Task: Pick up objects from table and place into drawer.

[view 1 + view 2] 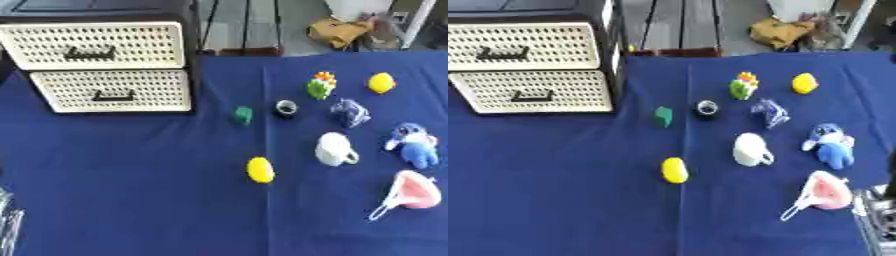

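- Here, the drawer unit (105, 65) stands at the table's far left, its two cream perforated drawers (114, 90) both shut, each with a dark handle.
- On the blue cloth (131, 175) to its right lie the objects, all apart from one another: a green block (242, 115), a black ring-like thing (286, 108), a green toy with an orange top (321, 85) and a yellow ball (381, 82) farthest back.
- Nearer are a blue crumpled piece (350, 112), a white mug (334, 149) on its side, a blue plush (414, 143), a yellow lemon shape (260, 170) and a pink mask (411, 192) with a white strap.
- The left hand (9, 220) shows at the lower left edge, only as silver parts; whether its fingers are open or curled cannot be told.
- The right hand (877, 215) shows at the lower right edge of the right eye view, just beside the mask; its fingers cannot be made out either.
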### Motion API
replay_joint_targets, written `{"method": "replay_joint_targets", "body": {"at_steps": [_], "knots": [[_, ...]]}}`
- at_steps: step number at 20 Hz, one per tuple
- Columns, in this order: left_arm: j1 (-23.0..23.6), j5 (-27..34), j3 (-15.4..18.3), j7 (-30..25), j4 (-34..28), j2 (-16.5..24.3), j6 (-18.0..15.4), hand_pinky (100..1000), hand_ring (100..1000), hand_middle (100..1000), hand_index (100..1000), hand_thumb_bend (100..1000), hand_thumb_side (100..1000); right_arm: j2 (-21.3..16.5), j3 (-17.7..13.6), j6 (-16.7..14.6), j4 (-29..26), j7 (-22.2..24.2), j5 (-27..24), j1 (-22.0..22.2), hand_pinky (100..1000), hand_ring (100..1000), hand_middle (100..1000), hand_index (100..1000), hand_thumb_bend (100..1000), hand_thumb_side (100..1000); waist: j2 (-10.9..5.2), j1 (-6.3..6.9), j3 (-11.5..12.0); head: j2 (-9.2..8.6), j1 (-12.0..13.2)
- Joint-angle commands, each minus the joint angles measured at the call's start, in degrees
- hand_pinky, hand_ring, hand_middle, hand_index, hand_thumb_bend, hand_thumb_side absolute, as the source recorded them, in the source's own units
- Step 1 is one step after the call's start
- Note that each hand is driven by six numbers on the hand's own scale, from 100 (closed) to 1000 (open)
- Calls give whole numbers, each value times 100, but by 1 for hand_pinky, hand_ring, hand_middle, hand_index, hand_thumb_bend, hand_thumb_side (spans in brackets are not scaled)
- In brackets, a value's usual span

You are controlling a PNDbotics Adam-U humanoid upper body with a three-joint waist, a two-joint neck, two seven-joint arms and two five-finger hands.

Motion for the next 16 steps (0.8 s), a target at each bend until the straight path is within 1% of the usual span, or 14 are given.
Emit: {"method": "replay_joint_targets", "body": {"at_steps": [1,5,7,9,10,13,14,15,16], "knots": [[-60,-25,-1,5,-75,109,22,616,776,816,943,237,1000,-108,-34,-124,-90,-131,-41,-70,526,574,683,779,100,984,-120,6,5,70,73],[-33,-90,23,25,-75,212,64,614,776,817,945,239,1000,-117,-39,-119,-90,-133,-47,-62,526,575,683,779,100,985,-142,19,21,75,173],[-1,-234,57,55,-75,423,141,612,774,817,948,231,1000,-127,-39,-112,-90,-130,-55,-49,525,575,683,779,100,984,-169,32,47,75,207],[30,-504,97,99,-75,740,298,607,768,814,955,212,1000,-143,-43,-103,-90,-129,-63,-29,525,575,683,779,100,984,-210,48,69,61,223],[43,-676,114,128,-75,918,423,595,751,804,960,198,980,-153,-45,-100,-90,-129,-68,-17,524,576,683,779,100,983,-234,56,77,55,225],[44,-1292,160,256,-75,1535,954,552,711,768,966,175,927,-184,-51,-93,-90,-132,-79,29,524,576,683,778,100,983,-306,85,87,41,218],[28,-1483,160,294,-75,1730,1147,517,685,747,969,155,925,-192,-51,-92,-90,-130,-82,41,524,576,683,778,100,982,-323,96,87,38,216],[10,-1667,151,307,-75,1945,1352,490,665,732,971,150,888,-202,-49,-92,-90,-128,-85,52,524,576,683,778,100,982,-339,109,86,44,218],[-7,-1827,130,300,-75,2131,1535,457,645,715,970,138,871,-211,-46,-93,-90,-126,-87,60,524,576,683,778,100,982,-350,118,85,51,220]]}}
